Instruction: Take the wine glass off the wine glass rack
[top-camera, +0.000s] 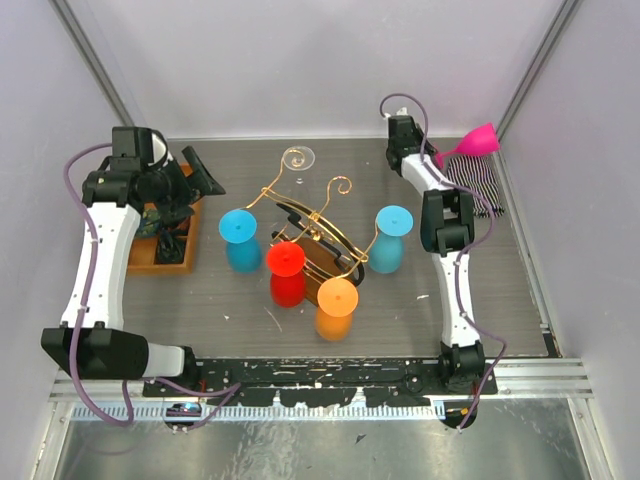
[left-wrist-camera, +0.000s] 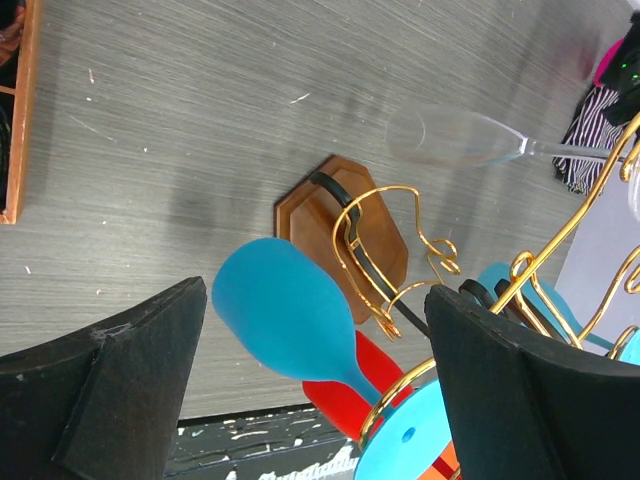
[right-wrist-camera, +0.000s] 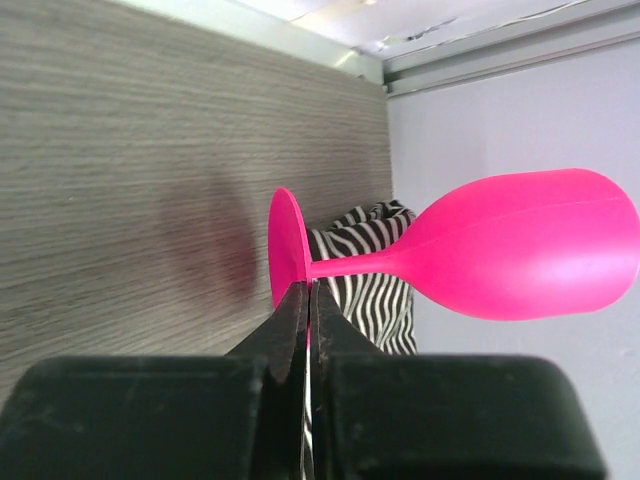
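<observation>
Pinching the pink glass (right-wrist-camera: 520, 245) by its foot, right gripper (right-wrist-camera: 308, 300) holds it level, bowl outward, far right of rack (top-camera: 310, 225); left gripper (left-wrist-camera: 320, 360) wide.

The worktop (top-camera: 250, 310) was grey, with a fine wood grain. Near its middle stood the wine glass rack (top-camera: 312, 238) on a dark brown wooden base. An orange tray (top-camera: 165, 265) lay at the left side. At the back of the rack a clear glass (top-camera: 298, 157) hung upside down, and a striped cloth (top-camera: 478, 182) lay in the far right corner.
</observation>
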